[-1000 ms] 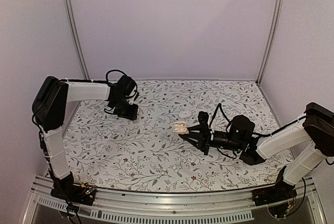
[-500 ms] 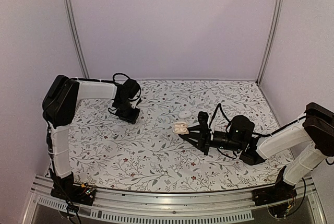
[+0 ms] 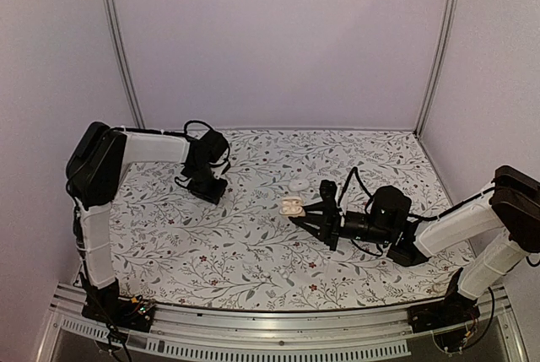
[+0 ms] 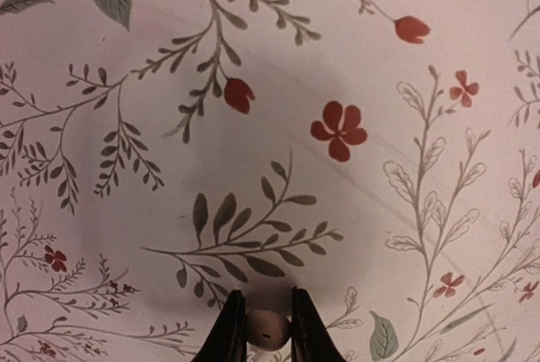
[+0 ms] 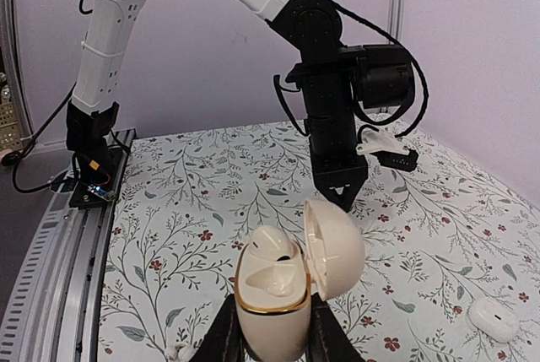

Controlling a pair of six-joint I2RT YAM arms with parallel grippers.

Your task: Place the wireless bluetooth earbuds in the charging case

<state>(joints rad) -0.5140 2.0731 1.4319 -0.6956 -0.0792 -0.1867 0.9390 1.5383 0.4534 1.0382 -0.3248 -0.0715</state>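
Observation:
My right gripper [image 3: 305, 210] is shut on the charging case [image 3: 293, 206] and holds it well above the middle of the table, lid open. In the right wrist view the gripper [image 5: 272, 341] clamps the case [image 5: 270, 311] by its sides. One earbud [image 5: 274, 244] sits in the far socket, and the near socket looks bare. My left gripper [image 3: 211, 191] points down at the table at the back left. In the left wrist view it [image 4: 267, 307] is shut on a small white earbud [image 4: 267, 330], close above the cloth. The left gripper also shows in the right wrist view [image 5: 342, 193], beyond the case.
A small white oval lump [image 3: 298, 185] lies on the flowered cloth [image 3: 236, 252] just behind the case; it also shows in the right wrist view [image 5: 494, 320]. Walls and metal posts [image 3: 118, 50] close in the back and sides. The base rail [image 3: 253, 337] runs along the near edge.
The left arm has shifted, and its gripper has moved down and a little nearer and shut on the earbud. The right arm and the case have not moved.

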